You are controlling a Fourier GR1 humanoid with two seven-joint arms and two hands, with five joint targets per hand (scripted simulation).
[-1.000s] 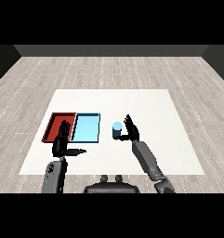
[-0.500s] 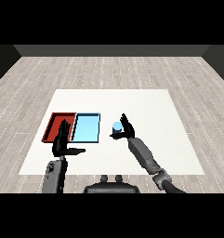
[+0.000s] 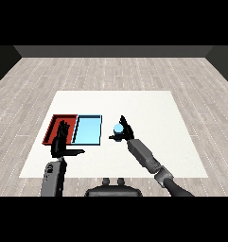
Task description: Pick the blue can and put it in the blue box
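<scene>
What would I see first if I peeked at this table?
Two bright trays side by side on the white table: the red tray on the left, the light blue tray beside it. Just right of them, the right robot hand wraps around the blue can.

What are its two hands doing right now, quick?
Left hand: open, fingers straight, holding nothing, over the red tray.
Right hand: at the blue can; whether it grips it cannot be told.
</scene>
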